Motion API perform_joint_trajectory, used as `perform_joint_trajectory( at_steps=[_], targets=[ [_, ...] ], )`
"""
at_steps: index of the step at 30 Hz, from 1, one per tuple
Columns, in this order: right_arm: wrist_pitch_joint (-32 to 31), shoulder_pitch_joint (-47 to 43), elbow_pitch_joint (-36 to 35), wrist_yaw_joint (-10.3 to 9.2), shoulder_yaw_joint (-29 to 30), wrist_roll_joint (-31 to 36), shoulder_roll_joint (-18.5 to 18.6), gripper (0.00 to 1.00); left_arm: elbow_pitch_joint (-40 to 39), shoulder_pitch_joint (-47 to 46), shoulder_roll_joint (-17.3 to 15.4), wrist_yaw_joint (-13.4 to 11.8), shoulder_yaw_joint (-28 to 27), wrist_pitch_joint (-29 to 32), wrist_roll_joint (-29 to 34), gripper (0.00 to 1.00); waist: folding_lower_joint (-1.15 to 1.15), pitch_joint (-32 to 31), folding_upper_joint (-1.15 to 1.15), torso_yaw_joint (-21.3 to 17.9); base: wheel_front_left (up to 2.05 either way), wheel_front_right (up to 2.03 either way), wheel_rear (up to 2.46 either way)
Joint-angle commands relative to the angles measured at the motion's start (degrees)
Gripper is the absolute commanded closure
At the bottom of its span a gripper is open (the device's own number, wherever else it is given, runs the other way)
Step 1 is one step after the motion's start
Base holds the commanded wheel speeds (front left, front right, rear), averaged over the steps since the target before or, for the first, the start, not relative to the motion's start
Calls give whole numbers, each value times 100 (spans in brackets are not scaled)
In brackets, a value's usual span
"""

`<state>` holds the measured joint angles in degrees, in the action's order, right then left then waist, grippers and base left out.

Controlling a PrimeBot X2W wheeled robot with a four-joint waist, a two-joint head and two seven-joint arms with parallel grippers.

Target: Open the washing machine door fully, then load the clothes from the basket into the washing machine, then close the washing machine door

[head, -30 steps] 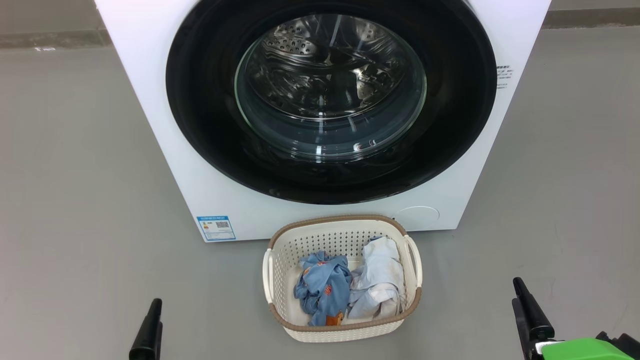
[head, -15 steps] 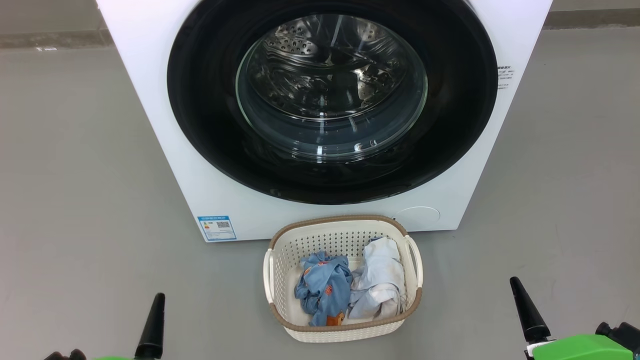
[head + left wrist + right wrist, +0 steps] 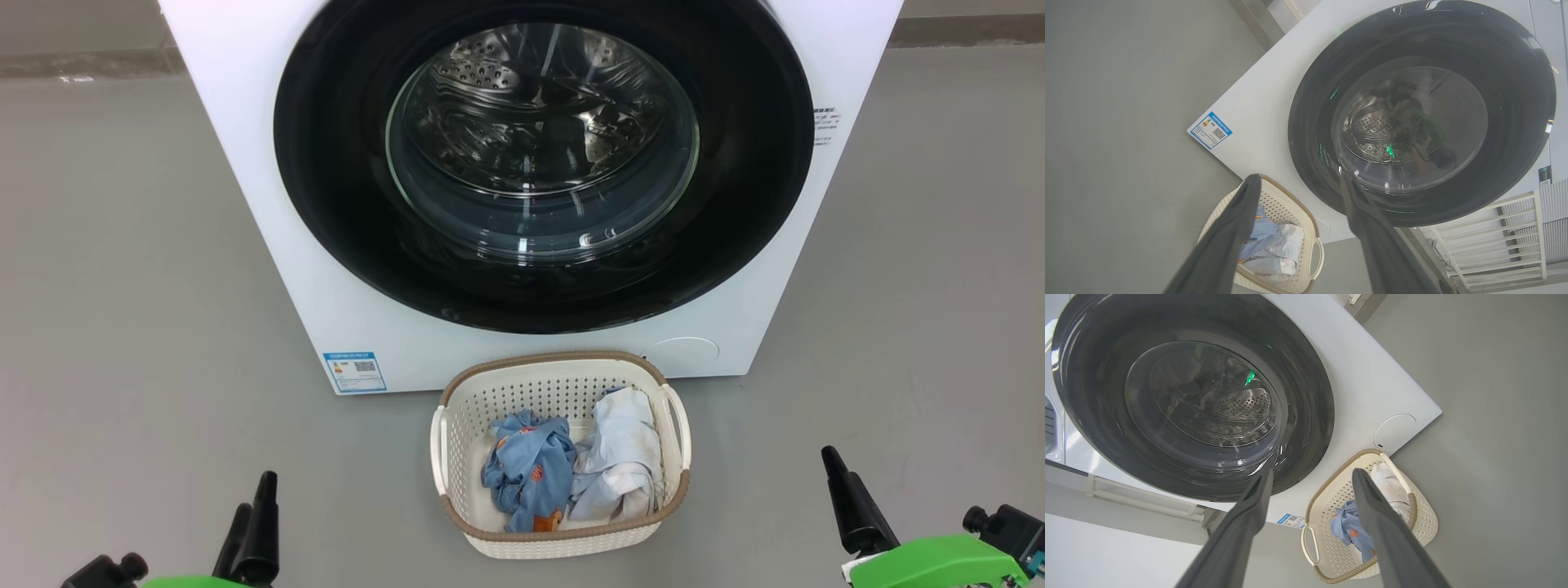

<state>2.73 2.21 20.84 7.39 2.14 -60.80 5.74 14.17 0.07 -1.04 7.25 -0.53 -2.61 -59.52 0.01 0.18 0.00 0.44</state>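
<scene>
The washing machine door (image 3: pixel 343 204) sits closed: stiff, glossy, likely slippery, so I would pull at its rim edge. The soft, light clothes (image 3: pixel 571 469) lie in the basket (image 3: pixel 555 358). The left gripper (image 3: pixel 1298 179) and the right gripper (image 3: pixel 1312 474) have their jaws apart and hold nothing.

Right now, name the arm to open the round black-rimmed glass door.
Right, narrowly: both tools are open, empty; the right tool looks slightly nearer the round black-rimmed glass door than the left tool.

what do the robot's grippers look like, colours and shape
The left gripper and right gripper each have two long, dark, matte fingers tapering to narrow tips. Behind them sits a bright green housing with a round black knob.
</scene>
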Motion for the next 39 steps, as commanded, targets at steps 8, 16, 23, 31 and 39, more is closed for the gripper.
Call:
perform_joint_trajectory(
  at_steps=[8, 16, 23, 31, 39],
  targets=[
    [197, 265, -150, 5, -126, 747, 163, 0, -258, -150, -124, 12, -21, -201, 796, 0, 0, 5, 0, 4, 0, 0, 0],
    [330, 292, -152, 6, -175, 1308, 221, 0, -318, -140, -134, 14, 19, -336, 1365, 0, 0, 5, 0, 6, 0, 0, 0],
    [448, 318, -153, 6, -227, 1806, 262, 0, -366, -139, -143, 15, 35, -454, 1858, 0, 0, 4, 0, -2, 0, 0, 0],
    [581, 335, -162, 7, -289, 2340, 317, 0, -421, -135, -153, 17, 66, -589, 2418, 0, 0, 8, 0, -21, 0, 0, 0],
    [699, 353, -183, 7, -329, 2789, 370, 0, -462, -138, -161, 18, 93, -707, 2884, 0, 0, 27, 0, -25, 0, 0, 0]
  ],
)
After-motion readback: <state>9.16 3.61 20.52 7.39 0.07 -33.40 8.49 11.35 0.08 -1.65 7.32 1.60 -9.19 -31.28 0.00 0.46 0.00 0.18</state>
